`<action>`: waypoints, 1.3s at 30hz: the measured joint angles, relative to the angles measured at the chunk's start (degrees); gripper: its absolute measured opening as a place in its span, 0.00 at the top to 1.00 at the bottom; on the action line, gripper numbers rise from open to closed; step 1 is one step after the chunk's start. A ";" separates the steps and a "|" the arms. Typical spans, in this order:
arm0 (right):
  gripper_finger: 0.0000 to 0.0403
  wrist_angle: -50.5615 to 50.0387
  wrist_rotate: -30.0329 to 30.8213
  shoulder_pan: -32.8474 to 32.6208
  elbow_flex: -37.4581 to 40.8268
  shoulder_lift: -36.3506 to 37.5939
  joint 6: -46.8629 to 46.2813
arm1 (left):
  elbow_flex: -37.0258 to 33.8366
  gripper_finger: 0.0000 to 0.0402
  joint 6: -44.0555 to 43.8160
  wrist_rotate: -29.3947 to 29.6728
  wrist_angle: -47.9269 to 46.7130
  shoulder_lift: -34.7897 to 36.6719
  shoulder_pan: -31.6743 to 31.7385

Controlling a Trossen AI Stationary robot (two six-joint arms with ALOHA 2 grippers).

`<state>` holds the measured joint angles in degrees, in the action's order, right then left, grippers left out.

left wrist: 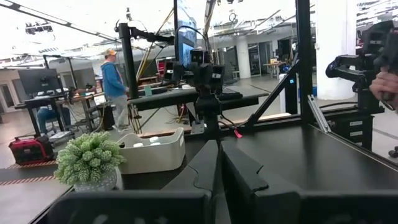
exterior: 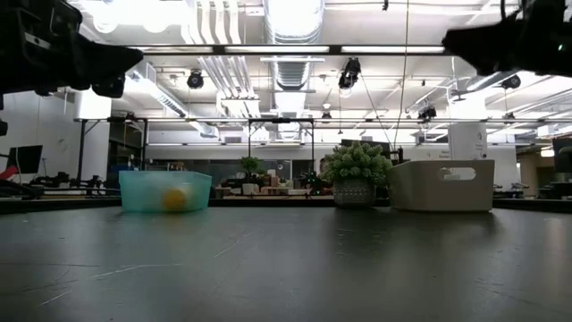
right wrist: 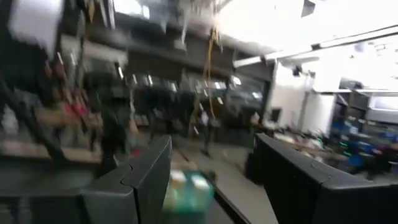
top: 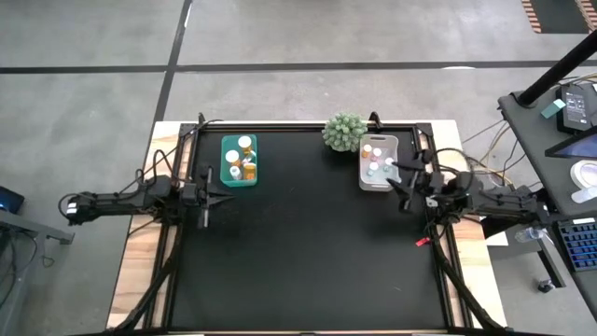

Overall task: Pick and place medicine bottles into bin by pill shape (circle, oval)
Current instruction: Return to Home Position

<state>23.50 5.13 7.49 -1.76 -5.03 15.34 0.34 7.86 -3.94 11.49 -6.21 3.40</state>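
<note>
At the table's 9 o'clock side in the high view, the left gripper (top: 219, 195) has its fingers (left wrist: 202, 171) pressed together with nothing between them. The green bin (top: 240, 183) sits just beside it at its 1 o'clock, holding several medicine bottles (top: 245, 159), some amber and some clear. At the 3 o'clock side, the right gripper (top: 403, 185) has its fingers (right wrist: 146, 177) spread wide and empty. The white bin (top: 378, 188) lies near it at its 10 o'clock, with more white-capped bottles (top: 377, 161) inside. A spiky green plant ball (top: 344, 132) stands at that bin's 10 o'clock corner.
</note>
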 joint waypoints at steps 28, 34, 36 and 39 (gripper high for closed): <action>0.46 -18.92 5.00 -0.48 -2.62 0.36 -0.37 | -0.08 1.00 0.02 0.08 0.06 -3.17 0.00; 0.46 -18.94 5.02 -0.48 -2.62 0.36 -0.35 | -0.09 1.00 0.02 0.08 0.04 -3.05 0.00; 0.46 -18.92 5.02 -0.48 -2.62 0.36 -0.35 | -0.09 1.00 0.02 0.08 0.04 -3.13 0.00; 0.46 -18.92 5.02 -0.48 -2.62 0.36 -0.35 | -0.09 1.00 0.02 0.08 0.02 -3.13 0.00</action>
<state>4.58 10.15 7.01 -4.38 -4.67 14.98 0.25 7.88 -3.86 11.51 -9.34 3.40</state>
